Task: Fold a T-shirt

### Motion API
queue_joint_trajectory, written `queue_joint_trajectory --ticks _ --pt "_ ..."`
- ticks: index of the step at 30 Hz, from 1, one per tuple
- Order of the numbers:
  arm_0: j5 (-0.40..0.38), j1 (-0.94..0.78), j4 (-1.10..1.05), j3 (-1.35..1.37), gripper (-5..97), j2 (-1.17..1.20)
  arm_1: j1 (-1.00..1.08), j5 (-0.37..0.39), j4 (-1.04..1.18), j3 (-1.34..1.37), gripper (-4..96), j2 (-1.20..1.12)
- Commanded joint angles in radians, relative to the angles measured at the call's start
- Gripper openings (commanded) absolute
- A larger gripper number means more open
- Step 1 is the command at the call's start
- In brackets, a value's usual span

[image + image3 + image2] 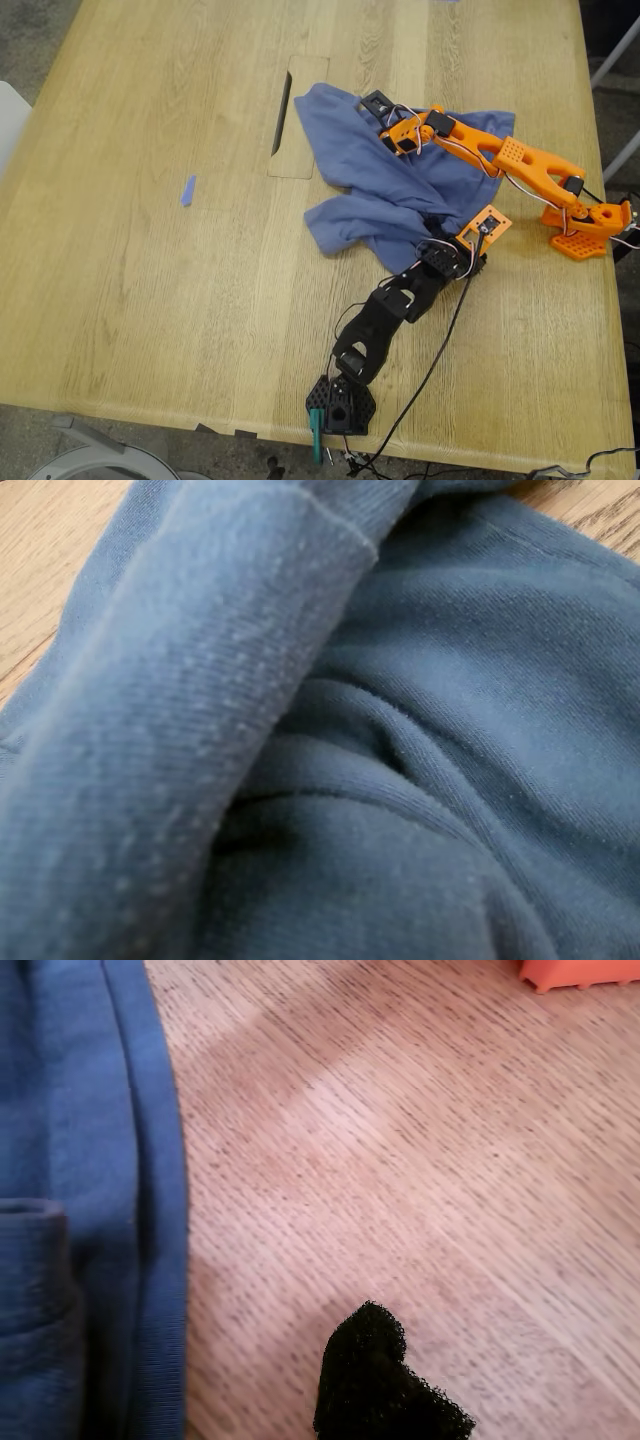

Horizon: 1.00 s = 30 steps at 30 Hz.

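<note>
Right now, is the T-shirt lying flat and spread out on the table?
No, the T-shirt lies bunched and creased in a heap on the table in the exterior view.

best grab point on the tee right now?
Judging by the exterior view, the T-shirt lies bunched, not flat. Its loose corner, pointing toward that view's lower left, lies flat on bare table clear of both arms. I would probably pinch that hem edge from above, coming in from the open table side.
</note>
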Motion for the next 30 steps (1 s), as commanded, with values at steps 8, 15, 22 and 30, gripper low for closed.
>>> queue_joint_trajectory --ticks 8,15,22,30 --pt "0.057 -0.15 0.032 0.026 48 -0.006 -0.017 0.002 0.008 -0.046 -0.2 0.138" --pt "0.08 -0.149 0.044 0.078 39 0.0 -0.031 0.003 0.015 -0.046 -0.2 0.158" --pt "0.097 -0.143 0.049 0.132 30 0.009 -0.034 0.008 0.02 -0.046 -0.2 0.167" --pt "0.054 -0.087 0.133 0.11 11 0.006 -0.055 0.006 0.012 -0.041 -0.2 0.16"
